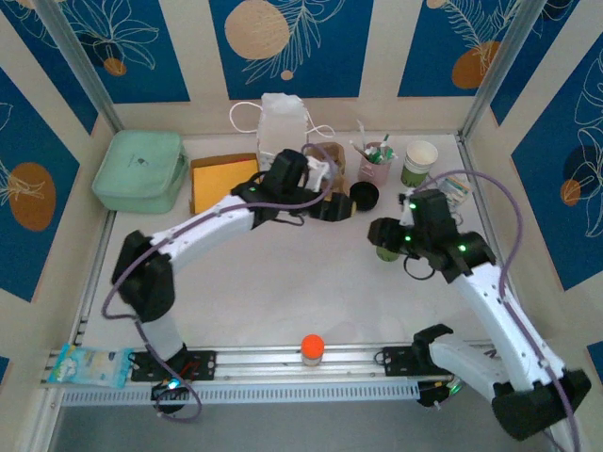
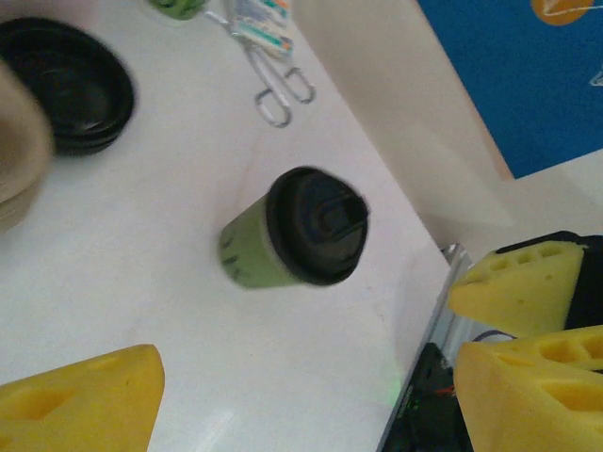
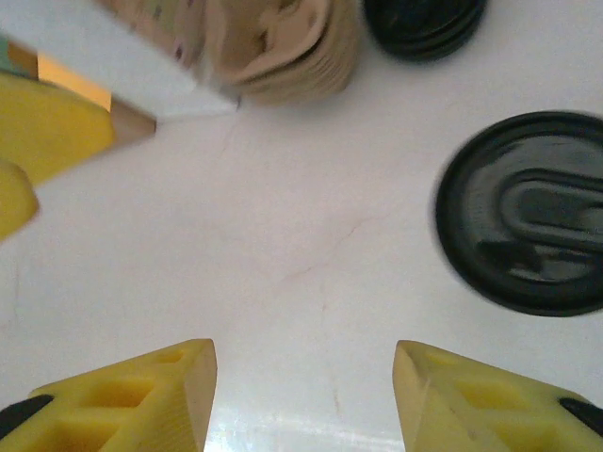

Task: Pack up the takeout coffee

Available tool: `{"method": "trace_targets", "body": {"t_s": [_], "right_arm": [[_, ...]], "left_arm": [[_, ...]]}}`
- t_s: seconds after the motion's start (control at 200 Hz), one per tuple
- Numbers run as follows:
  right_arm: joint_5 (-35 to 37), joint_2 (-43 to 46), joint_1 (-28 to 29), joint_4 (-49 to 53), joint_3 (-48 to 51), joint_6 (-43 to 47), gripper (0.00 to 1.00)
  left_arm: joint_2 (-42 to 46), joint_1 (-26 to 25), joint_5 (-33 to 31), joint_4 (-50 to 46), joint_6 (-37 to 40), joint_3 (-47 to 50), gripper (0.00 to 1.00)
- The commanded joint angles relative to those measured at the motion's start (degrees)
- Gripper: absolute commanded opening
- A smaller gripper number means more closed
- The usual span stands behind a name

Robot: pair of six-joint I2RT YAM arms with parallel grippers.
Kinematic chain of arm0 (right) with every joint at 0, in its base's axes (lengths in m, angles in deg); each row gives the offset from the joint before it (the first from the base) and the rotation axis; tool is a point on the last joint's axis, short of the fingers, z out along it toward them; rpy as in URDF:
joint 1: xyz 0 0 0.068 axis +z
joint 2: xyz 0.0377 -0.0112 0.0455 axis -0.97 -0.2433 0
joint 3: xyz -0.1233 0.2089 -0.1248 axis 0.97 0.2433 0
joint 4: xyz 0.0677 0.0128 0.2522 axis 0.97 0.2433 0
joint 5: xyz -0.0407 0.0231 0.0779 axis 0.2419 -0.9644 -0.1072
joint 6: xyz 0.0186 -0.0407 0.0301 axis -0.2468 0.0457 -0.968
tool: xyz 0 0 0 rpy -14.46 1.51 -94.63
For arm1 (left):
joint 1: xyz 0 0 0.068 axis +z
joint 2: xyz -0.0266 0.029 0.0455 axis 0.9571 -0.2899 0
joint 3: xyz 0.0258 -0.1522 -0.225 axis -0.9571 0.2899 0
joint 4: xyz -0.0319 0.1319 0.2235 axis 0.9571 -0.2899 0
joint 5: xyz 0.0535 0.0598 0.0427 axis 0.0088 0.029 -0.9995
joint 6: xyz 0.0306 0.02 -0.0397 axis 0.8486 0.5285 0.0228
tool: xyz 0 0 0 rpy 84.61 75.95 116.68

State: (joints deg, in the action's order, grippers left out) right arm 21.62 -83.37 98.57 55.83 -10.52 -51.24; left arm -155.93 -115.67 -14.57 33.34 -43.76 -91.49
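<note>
Top view: takeout coffee stands on table, right of centre, just under right gripper, which hides most of cup. White bag at back wall.

Left wrist: cup upright, black lid seated. Left gripper spread wide, empty (frame blurred).

Right wrist: right fingers apart, nothing between; lid just beside them, cut off at frame edge.

Lidding looks done. Next move likely: grasp cup by sides, carry upright to bag.
</note>
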Motion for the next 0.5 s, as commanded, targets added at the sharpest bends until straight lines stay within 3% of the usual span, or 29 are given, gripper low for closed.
{"method": "trace_targets", "body": {"t_s": [0.0, 0.25, 0.495], "right_arm": [[5.3, -7.0, 5.1, 3.5, -2.0, 1.3, 0.53], [7.1, -22.1, 8.2, 0.3, -6.2, 2.1, 0.53], [11.0, -31.1, 7.7, 1.1, -10.3, 3.4, 0.52]], "left_arm": [[8.0, 2.6, -4.2, 0.7, 1.4, 7.8, 0.81], [24.1, 9.8, -7.1, -0.9, 0.4, 24.2, 0.83], [28.8, 13.1, -7.0, -1.7, 0.3, 29.5, 0.84]]}}
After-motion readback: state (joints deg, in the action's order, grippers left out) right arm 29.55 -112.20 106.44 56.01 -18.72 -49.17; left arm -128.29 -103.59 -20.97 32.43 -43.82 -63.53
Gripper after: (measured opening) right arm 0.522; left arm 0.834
